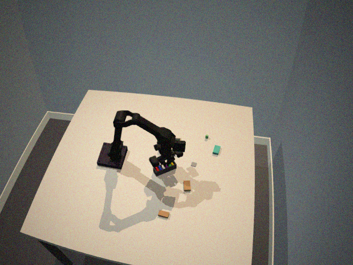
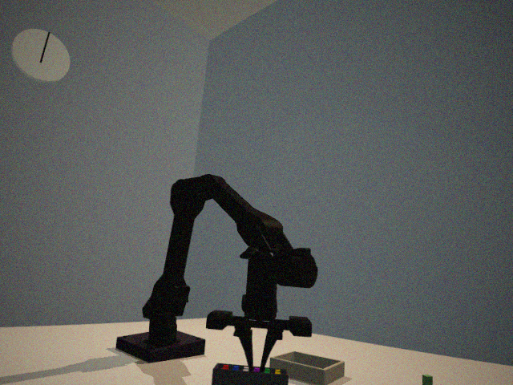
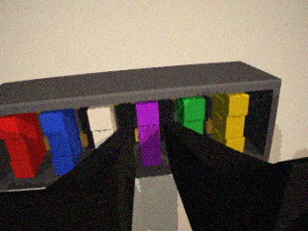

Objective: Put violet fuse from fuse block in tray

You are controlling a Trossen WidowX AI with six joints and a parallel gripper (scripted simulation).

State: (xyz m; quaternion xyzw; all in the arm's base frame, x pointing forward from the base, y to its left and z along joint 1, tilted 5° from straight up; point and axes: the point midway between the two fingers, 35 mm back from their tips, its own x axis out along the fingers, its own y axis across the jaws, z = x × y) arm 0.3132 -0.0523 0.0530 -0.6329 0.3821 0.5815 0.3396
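Observation:
The violet fuse (image 3: 149,137) (image 2: 256,369) (image 1: 166,165) stands upright in the dark fuse block (image 3: 161,80) (image 2: 248,378) (image 1: 166,171), between the white fuse (image 3: 102,125) and the green fuse (image 3: 192,115). Red, blue and yellow fuses fill the other slots. My gripper (image 3: 148,134) (image 2: 257,364) points straight down over the block, and its fingers are narrowly open. The fingertips stand on either side of the violet fuse's top with a small gap at each side. The grey tray (image 2: 319,374) stands just behind and to the right of the block in the exterior view.
A small grey square (image 1: 193,164), a teal block (image 1: 216,149) and a small green cube (image 1: 206,137) (image 2: 426,378) lie to the right of the block. Two brown blocks (image 1: 187,185) (image 1: 163,213) lie in front. The arm's base (image 1: 111,156) stands to the left.

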